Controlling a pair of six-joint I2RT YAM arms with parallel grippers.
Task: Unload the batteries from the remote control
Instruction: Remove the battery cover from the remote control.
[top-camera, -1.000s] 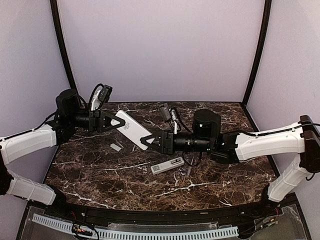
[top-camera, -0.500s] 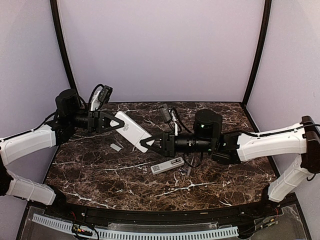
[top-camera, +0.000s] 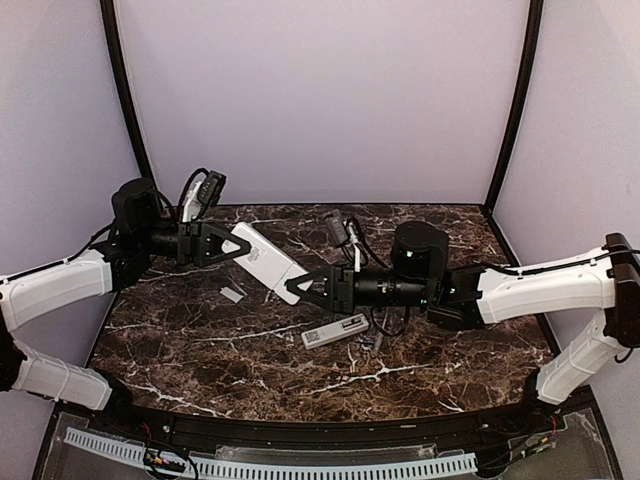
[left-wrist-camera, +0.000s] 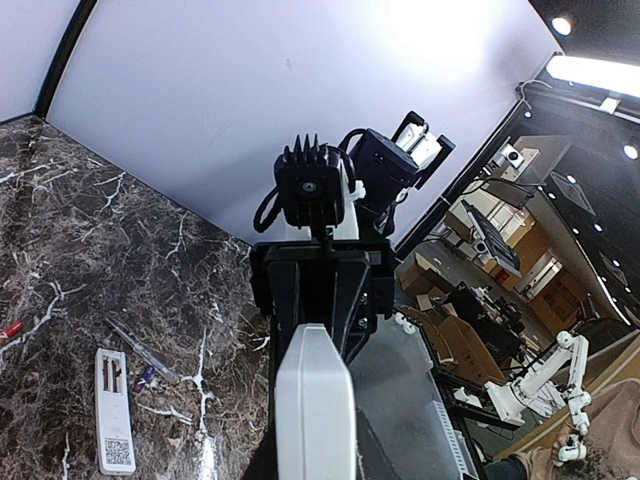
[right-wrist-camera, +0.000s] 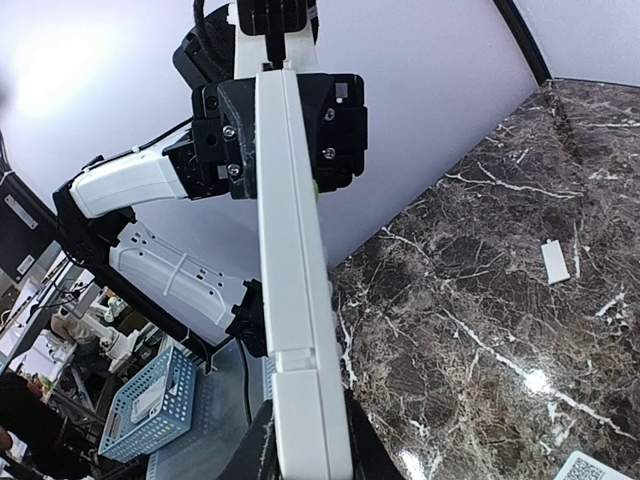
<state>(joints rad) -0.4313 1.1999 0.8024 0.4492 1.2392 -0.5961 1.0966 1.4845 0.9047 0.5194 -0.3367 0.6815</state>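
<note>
White remote (top-camera: 262, 258) held off bench (top-camera: 200, 350) beyond second remote (top-camera: 335, 330): left gripper (top-camera: 232, 245) clamped on one end, right gripper (top-camera: 300, 290) on other. I judge its cover still fitted. Loose batteries (top-camera: 370, 343) beside second remote, already open.

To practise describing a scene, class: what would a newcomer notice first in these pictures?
A long white plastic remote control hangs in mid-air above the dark marble table, the left gripper clamping one end and the right gripper at the other. Beneath, a second slim white remote lies open near the table's middle.
</note>
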